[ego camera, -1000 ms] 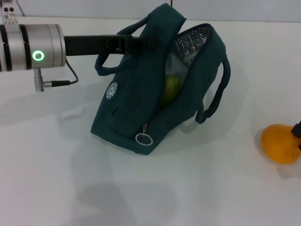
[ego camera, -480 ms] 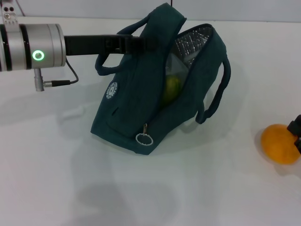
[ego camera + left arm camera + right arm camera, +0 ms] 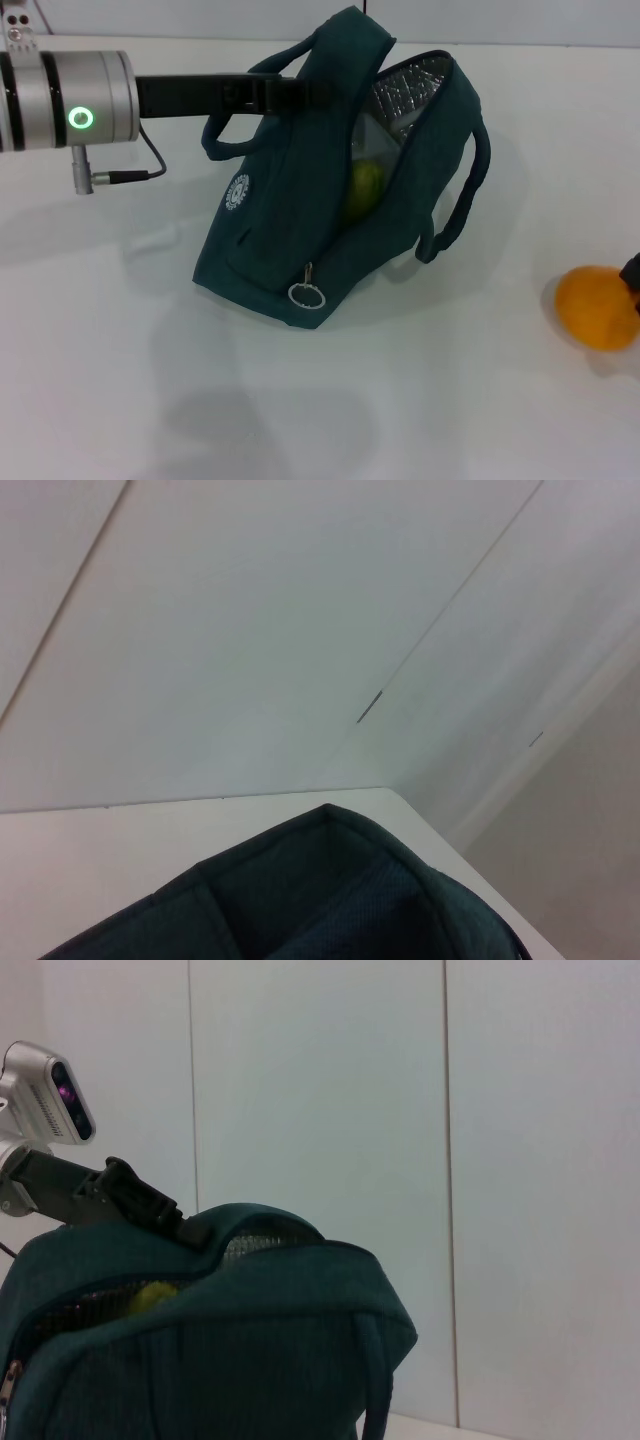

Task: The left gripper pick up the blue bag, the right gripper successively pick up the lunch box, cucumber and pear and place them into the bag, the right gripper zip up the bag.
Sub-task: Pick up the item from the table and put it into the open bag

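Two black fingers of the left gripper (image 3: 305, 93) clamp the dark teal fabric bag's (image 3: 300, 240) raised far flap. At right, the right gripper (image 3: 632, 272) touches the orange pear, its jaws hidden. The right wrist view shows the pinch side-on.

White table (image 3: 330, 400), matte, faint shadows across it. Blue bag (image 3: 300, 240) resting on it near centre, toward 12 o'clock, tilted, zip open, ring pull hanging just above the surface. Pear (image 3: 595, 306) lying directly on the top at 3 o'clock, well apart from the bag, close to the frame edge.
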